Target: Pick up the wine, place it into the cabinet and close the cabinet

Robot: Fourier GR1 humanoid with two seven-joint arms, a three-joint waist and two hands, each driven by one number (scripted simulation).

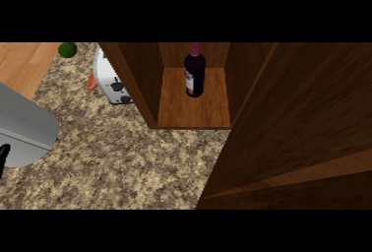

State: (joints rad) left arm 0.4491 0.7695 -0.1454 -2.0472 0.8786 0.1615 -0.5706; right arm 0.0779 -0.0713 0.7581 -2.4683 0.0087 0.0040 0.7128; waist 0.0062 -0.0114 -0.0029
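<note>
Wine (194,74) upright inside cabinet (193,110), door (291,128) open

wine (194,74) upright inside open cabinet (193,110) | left hand (3,156) at left edge

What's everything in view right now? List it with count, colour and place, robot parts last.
wine bottle: one, dark glass with a pale label, standing inside the cabinet on its shelf.
cabinet: one, brown wood, upper middle, interior open to view.
cabinet door: one, dark brown wood, swung open, filling the right side.
toaster: one, white with dark knobs, just left of the cabinet.
orange object: one, partly hidden behind the toaster; cannot tell what it is.
green round object: one, top left.
counter: one, speckled beige.
left forearm: one, grey, left edge.
left hand: black sliver at the left edge.
</note>
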